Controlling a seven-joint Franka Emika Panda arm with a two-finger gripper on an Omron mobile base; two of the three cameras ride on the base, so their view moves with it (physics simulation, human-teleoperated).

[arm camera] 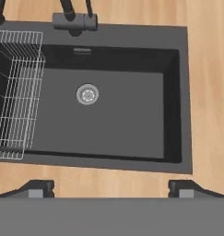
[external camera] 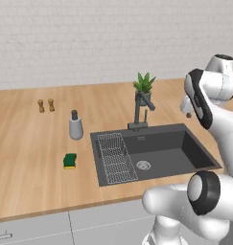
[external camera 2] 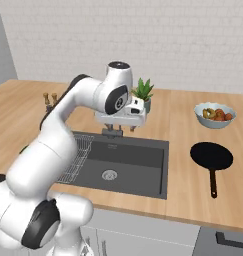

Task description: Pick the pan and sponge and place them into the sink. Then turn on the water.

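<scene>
claw (arm camera: 111,188) open and empty, lower frame, above the sink (arm camera: 177,97). pan (external camera 2: 211,156) on the worktop (external camera 2: 183,190), right of frame: probably stiff and heavy, best gripped by the handle. sponge (external camera: 70,161), left of the sink: likely soft and light.

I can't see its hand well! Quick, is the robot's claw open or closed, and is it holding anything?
End effector: open and holding nothing, hanging above the sink.
</scene>
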